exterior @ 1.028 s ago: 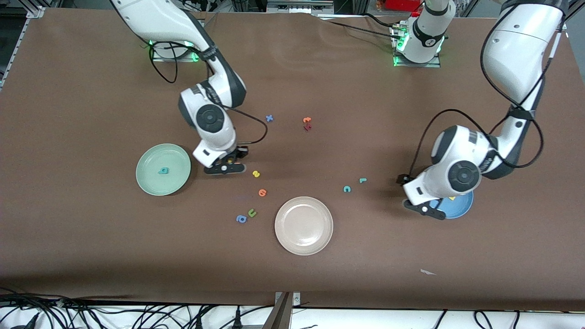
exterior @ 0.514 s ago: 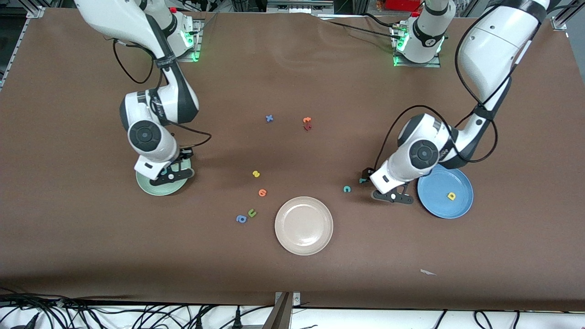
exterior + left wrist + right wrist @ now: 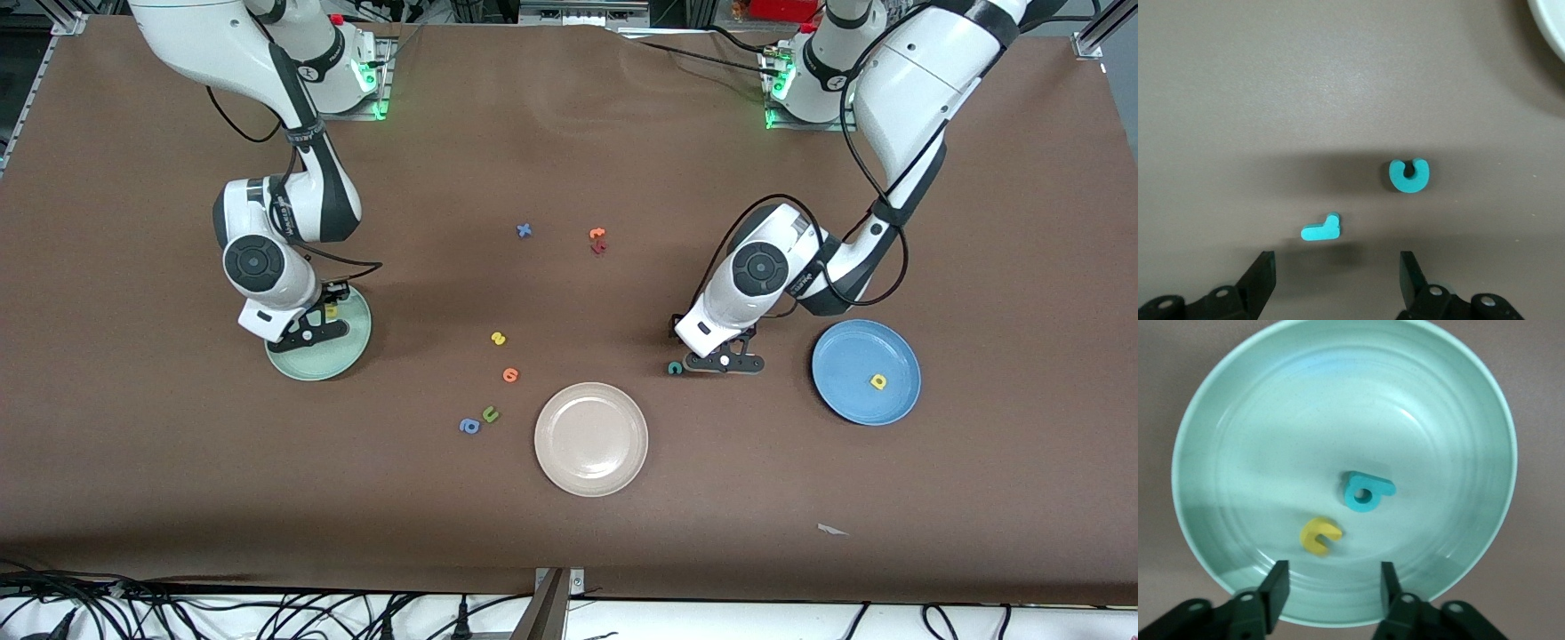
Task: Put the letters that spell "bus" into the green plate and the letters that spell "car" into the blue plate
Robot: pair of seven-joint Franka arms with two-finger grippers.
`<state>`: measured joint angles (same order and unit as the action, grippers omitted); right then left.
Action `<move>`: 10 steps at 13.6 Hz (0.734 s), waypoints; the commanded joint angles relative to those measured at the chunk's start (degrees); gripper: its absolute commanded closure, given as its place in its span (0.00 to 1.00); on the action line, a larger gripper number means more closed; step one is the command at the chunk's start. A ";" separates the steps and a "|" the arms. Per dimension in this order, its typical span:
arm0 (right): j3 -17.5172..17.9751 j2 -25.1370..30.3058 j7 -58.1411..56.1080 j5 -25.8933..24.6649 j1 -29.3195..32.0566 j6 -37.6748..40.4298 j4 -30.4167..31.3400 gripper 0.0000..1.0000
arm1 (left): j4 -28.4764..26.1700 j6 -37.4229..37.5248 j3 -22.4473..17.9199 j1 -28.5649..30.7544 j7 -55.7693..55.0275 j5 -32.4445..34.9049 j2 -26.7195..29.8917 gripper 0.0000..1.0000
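Note:
My right gripper (image 3: 307, 336) (image 3: 1331, 587) hangs open just above the green plate (image 3: 333, 356) (image 3: 1271, 420). In that plate lie the teal "b" (image 3: 1365, 493) and the yellow "u" (image 3: 331, 311) (image 3: 1320, 537), both free of the fingers. My left gripper (image 3: 725, 362) (image 3: 1336, 280) is open and low over the table beside the blue plate (image 3: 853, 356). The teal "r" (image 3: 1321, 229) lies just ahead of its fingertips, and the teal "c" (image 3: 676, 367) (image 3: 1409, 175) lies a little past it. The yellow "a" (image 3: 878, 381) rests in the blue plate. The yellow "s" (image 3: 498, 338) lies mid-table.
A cream-white plate (image 3: 591, 462) (image 3: 1553, 20) sits nearer the front camera at mid-table. An orange letter (image 3: 510, 374), an olive "u" (image 3: 490, 413) and a blue "a" (image 3: 468, 426) lie beside it. A blue "x" (image 3: 524, 230) and two reddish letters (image 3: 597, 240) lie farther back.
My right gripper moved from beside the yellow "s" to over the green plate and opened, and the yellow "u" now lies there. My left gripper moved from the blue plate to the teal "r".

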<state>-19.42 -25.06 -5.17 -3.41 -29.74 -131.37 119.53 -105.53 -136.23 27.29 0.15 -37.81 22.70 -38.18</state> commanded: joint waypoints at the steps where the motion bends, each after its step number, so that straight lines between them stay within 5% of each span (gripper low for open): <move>1: 1.05 3.25 -0.55 2.42 -0.05 1.02 0.54 0.06 | -0.56 -0.96 -0.40 0.56 -1.30 3.05 -0.66 0.19; 3: 4.29 3.35 2.69 9.62 -0.14 1.12 -0.43 0.07 | -0.47 -0.96 -0.40 0.91 -1.30 3.49 -1.19 0.22; 7: 10.36 2.04 19.46 10.00 -1.45 0.86 -5.34 0.09 | 0.32 -1.05 -0.40 0.73 -1.30 3.58 -2.25 0.32; 10: 10.46 -2.96 27.09 11.31 -5.66 0.59 -12.97 0.13 | 0.41 -1.05 -0.48 0.64 -1.30 3.58 -2.33 0.42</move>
<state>-8.67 -23.59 16.62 6.24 -32.94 -131.30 112.75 -105.58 -137.00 26.62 0.73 -37.85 24.12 -40.26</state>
